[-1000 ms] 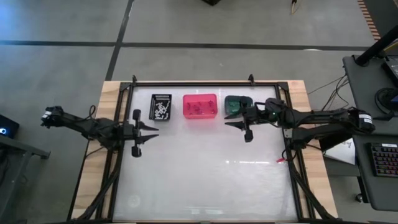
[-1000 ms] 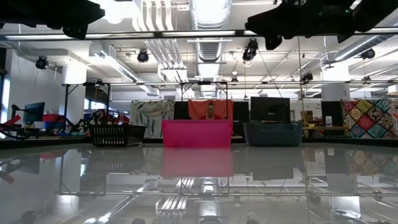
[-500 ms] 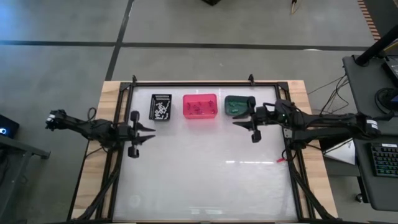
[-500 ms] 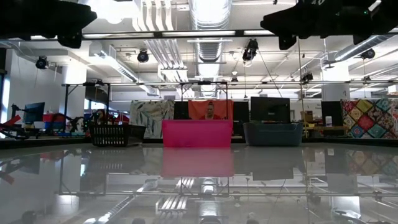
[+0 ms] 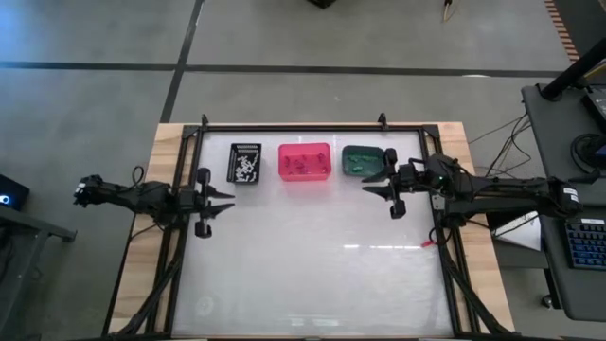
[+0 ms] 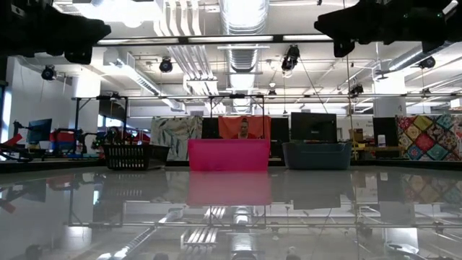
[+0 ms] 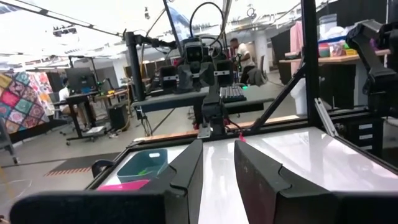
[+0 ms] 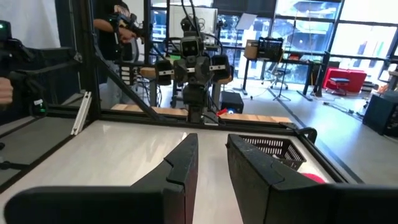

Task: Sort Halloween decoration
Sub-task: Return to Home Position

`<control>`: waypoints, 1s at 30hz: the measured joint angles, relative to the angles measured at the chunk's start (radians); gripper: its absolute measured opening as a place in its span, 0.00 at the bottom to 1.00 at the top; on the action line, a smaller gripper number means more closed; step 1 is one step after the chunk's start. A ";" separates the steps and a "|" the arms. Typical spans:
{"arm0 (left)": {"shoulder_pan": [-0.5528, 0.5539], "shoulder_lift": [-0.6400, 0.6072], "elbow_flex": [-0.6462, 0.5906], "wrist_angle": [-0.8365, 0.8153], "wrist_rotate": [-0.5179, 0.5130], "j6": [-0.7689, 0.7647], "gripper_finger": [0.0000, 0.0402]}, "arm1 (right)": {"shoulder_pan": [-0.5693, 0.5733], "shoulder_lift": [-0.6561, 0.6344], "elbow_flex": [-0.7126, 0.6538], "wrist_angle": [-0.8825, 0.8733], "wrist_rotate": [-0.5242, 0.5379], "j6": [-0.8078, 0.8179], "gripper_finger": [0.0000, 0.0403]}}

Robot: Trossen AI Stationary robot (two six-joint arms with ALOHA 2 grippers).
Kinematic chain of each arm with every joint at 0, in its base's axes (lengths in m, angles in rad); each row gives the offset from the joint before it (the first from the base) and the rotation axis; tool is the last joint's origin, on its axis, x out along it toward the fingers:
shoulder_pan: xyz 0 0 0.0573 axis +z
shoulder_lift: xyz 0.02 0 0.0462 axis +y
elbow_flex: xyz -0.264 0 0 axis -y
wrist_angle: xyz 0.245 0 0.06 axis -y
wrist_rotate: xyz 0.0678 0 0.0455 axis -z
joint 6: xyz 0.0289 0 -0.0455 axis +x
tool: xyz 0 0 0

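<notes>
The Halloween decoration lies in three bins in a row near the table's far edge. Small white trinkets [image 5: 246, 169] are in the black bin [image 5: 235, 152], dark bits [image 5: 301, 167] in the pink bin [image 5: 304, 148], and green ones [image 5: 357, 163] in the teal bin [image 5: 347, 150]. My left gripper [image 5: 227, 200] hovers at the table's left side, level and pointing right, open with a narrow gap [image 7: 217, 168] and nothing in it. My right gripper [image 5: 369, 189] hovers near the teal bin's near right corner, pointing left, open [image 8: 211, 162] and holding nothing.
A black metal frame [image 5: 312, 127] runs around the white tabletop [image 5: 312, 256], which stretches wide in front of the bins. A small red item [image 5: 431, 243] sits at the right rail. People show in the room beyond the table in the wrist views.
My right gripper has drawn back from the teal bin toward the table's right edge. My left gripper has pulled back a little toward the left edge and sunk slightly. The bins and their trinkets have not moved.
</notes>
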 joint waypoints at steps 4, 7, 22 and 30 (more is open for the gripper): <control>0.000 -0.057 -0.039 -0.002 0.000 -0.013 0.19 | 0.000 -0.049 -0.043 0.000 0.000 0.005 0.20; 0.000 -0.093 -0.066 -0.001 0.000 -0.022 0.18 | 0.000 -0.093 -0.077 0.002 0.000 0.013 0.19; 0.002 -0.092 -0.097 0.008 0.023 -0.082 0.18 | -0.005 -0.438 -0.266 -0.032 0.001 0.041 0.19; 0.002 -0.092 -0.097 0.007 0.023 -0.105 0.18 | -0.015 -0.634 -0.360 -0.136 0.003 0.030 0.19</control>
